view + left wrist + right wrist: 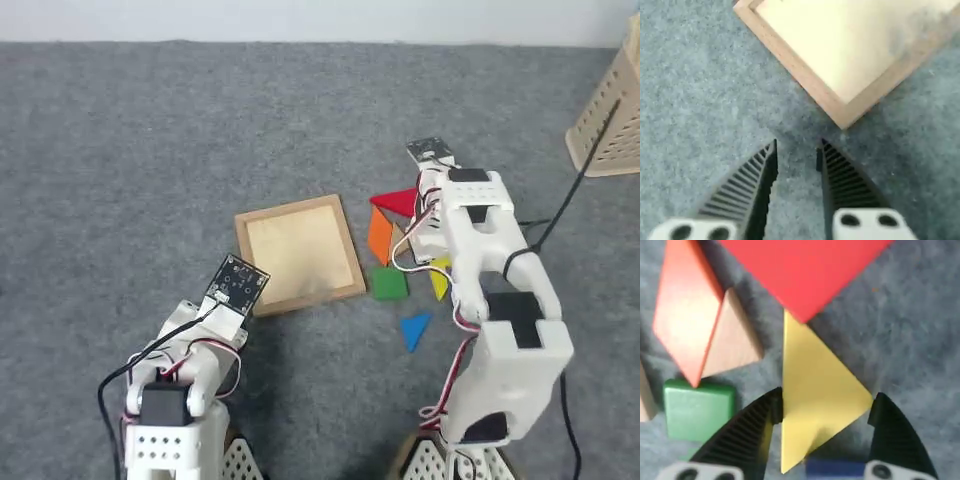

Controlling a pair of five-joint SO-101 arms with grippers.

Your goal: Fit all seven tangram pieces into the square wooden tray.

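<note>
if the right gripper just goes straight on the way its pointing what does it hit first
Most likely the yellow triangle: the right gripper is open and points at it, with a finger on either side. How far above the piece it sits is unclear.

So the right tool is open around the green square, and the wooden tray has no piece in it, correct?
Not quite. The right wrist view shows the right tool open around the yellow triangle, not the green square, which lies beside it. The wooden tray has no piece in it, as you say.
</note>
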